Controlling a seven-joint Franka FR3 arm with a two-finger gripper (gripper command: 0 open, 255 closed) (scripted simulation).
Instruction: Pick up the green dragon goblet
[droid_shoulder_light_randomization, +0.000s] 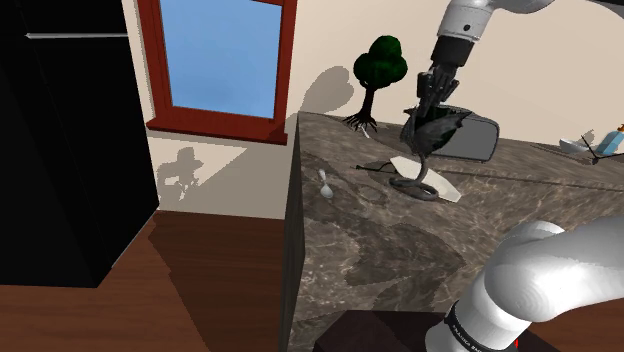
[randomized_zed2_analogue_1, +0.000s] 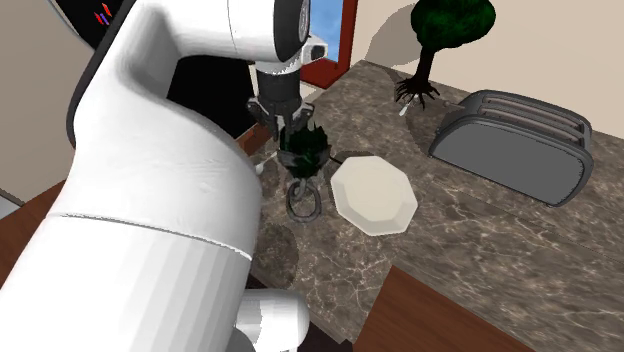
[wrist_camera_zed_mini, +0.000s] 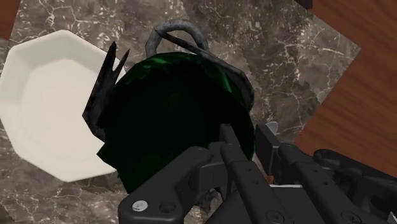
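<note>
The dragon goblet (droid_shoulder_light_randomization: 432, 135) has a dark green bowl, grey wings and a grey ring-shaped foot. It hangs upright from my gripper (droid_shoulder_light_randomization: 432, 100), beside the white octagonal plate (droid_shoulder_light_randomization: 447, 192) on the dark marble counter (droid_shoulder_light_randomization: 380, 260). In the wrist view my gripper (wrist_camera_zed_mini: 251, 143) is shut on the goblet (wrist_camera_zed_mini: 172, 114) at its rim, one finger inside the bowl and one outside. In the second exterior view the goblet (randomized_zed2_analogue_1: 305, 155) hangs from the gripper (randomized_zed2_analogue_1: 290, 122), its foot seemingly just above the counter, with a shadow off to the side.
A grey toaster (droid_shoulder_light_randomization: 478, 140) stands behind the goblet near the wall, and a dark green tree figurine (droid_shoulder_light_randomization: 382, 70) sits at the counter's back corner. A small white piece (droid_shoulder_light_randomization: 326, 185) lies near the counter's edge. The plate (randomized_zed2_analogue_1: 375, 195) lies right next to the goblet's foot.
</note>
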